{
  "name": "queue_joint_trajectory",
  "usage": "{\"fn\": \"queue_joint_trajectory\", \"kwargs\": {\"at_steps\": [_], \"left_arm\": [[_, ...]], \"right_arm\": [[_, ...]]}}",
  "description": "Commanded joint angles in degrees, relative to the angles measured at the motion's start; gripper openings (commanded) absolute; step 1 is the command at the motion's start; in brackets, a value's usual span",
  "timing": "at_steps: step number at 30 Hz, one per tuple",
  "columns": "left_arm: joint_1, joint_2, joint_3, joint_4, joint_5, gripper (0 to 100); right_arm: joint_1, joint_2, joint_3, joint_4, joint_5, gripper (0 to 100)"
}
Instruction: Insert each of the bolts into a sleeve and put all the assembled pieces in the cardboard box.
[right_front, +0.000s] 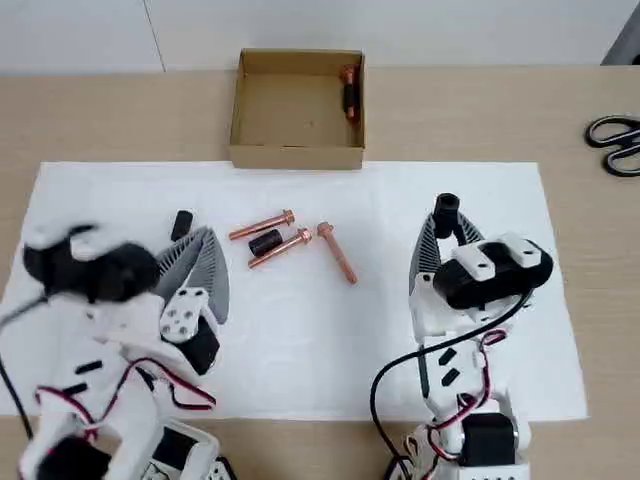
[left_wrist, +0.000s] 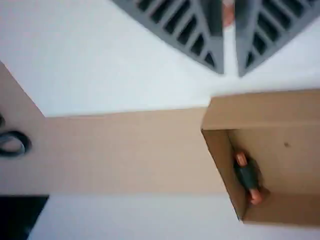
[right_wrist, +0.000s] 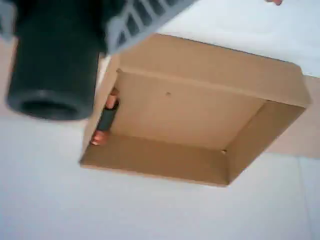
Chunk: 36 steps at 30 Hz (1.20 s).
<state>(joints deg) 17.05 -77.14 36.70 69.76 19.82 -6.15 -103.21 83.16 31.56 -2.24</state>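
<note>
- Right claw (right_front: 446, 224) is clamping a black sleeve (right_front: 446, 207), which is sticking out past the fingertips. In the right wrist view its open bore is facing free air. This is probably deliberate, so that a bolt can be fed in from the other side.
- Right arm is sitting over the right half of the white paper sheet (right_front: 330, 340), with the claw pointing toward the far side of the desk (right_front: 100, 110).
- Left claw (right_front: 203, 238) is hanging over the left half of the sheet. Its fingers are standing nearly together with a thin slit between them.
- A speck of orange is showing in that slit in the left wrist view. I cannot tell whether it is gripped or lying beyond. The high view shows no object in this claw.
- A spare sleeve (right_front: 181, 224) is lying just beside the left claw.
- Mid-sheet, two bolts (right_front: 262, 225) are lying roughly parallel, with a middle sleeve (right_front: 265, 241) between them, touching or nearly so.
- A third bolt (right_front: 338, 252) is lying just to their right, angled away.
- These loose parts are lying between the two arms, seemingly within reach of either.
- The cardboard box (right_front: 295, 157) is sitting at the sheet's far edge. One assembled piece (right_front: 349, 92) is lying against its right wall.
- Judgement: one piece is done and three bolts are waiting. The likely next step is the left claw picking up a bolt and mating it with the held sleeve.
- Scissors (right_front: 615, 143) are lying at the desk's right edge, well apart from the work.
</note>
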Motion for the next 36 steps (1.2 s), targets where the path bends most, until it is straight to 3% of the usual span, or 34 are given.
{"fn": "queue_joint_trajectory", "kwargs": {"at_steps": [1, 5, 12, 23, 28, 36], "left_arm": [[1.67, 18.29, -15.60, 11.34, 2.90, 1], [1.76, 37.36, -25.98, 17.32, 8.44, 1], [4.40, 61.10, -39.25, 11.78, 26.90, 1], [16.18, 83.43, -46.11, 3.69, 36.75, 1], [16.09, 90.37, -53.23, 4.22, 44.04, 1], [11.08, 101.45, -60.79, 11.69, 44.75, 1]], "right_arm": [[0.31, -0.84, -2.02, 0.48, 0.26, 0.5], [0.48, -0.84, -2.02, 1.36, 0.26, 0.5], [0.75, -0.84, -2.11, 3.74, 0.44, 0.5], [0.84, -0.84, -2.11, 4.88, 0.53, 0.5], [0.84, -0.84, -2.02, 4.97, 0.53, 0.5], [0.84, -0.84, -2.02, 4.97, 0.53, 0.5]]}}
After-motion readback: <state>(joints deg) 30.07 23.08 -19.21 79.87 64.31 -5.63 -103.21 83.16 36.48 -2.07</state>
